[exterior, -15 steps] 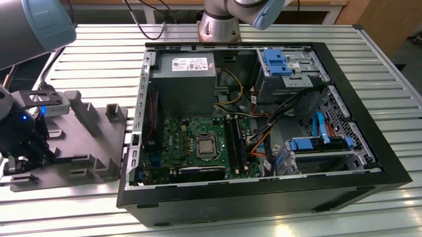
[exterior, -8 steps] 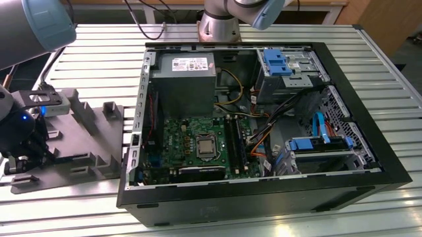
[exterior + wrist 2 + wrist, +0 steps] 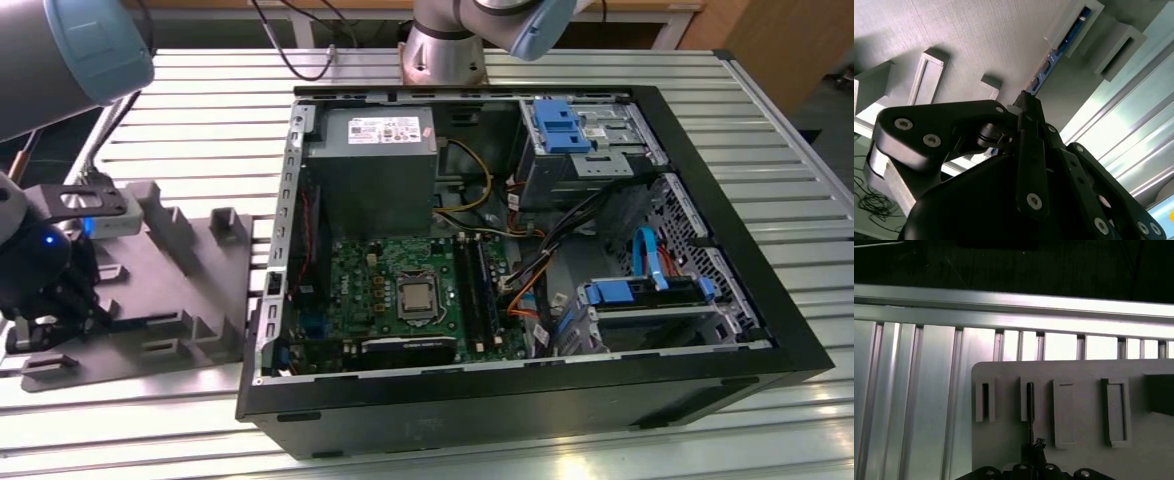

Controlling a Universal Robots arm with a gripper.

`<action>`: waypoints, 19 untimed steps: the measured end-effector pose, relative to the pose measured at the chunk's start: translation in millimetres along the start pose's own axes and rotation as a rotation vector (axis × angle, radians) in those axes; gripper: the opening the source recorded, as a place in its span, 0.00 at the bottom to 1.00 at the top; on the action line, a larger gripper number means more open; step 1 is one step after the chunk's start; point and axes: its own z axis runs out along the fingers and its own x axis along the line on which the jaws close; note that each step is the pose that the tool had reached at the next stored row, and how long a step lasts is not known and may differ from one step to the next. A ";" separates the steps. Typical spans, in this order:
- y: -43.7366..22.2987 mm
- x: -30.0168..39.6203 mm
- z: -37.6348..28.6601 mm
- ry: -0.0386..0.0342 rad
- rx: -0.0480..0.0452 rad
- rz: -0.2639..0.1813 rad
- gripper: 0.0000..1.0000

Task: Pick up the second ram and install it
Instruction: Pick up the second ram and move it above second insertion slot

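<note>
Pincer [image 3: 1026, 102] drawn narrow, nipping the near end of the memory stick [image 3: 1066, 37], which stood on edge in a slotted block of the grey tray [image 3: 979, 40] on the bench [image 3: 187, 130], beside the open computer case [image 3: 534, 410].

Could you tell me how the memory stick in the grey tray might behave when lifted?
The second ram is a thin board, so probably light and stiff. Standing on edge in a slot of the grey tray, it would likely topple unsupported. Small parts on it suggest fragility.
</note>
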 end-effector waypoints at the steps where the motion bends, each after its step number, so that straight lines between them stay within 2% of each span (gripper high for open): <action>1: 0.0 0.1 0.1 -0.0007 0.0003 0.018 0.12; 4: 0.0 0.1 0.3 -0.0028 0.0015 0.067 0.12; 19: 0.1 0.1 -2.3 -0.0028 0.0013 0.060 0.12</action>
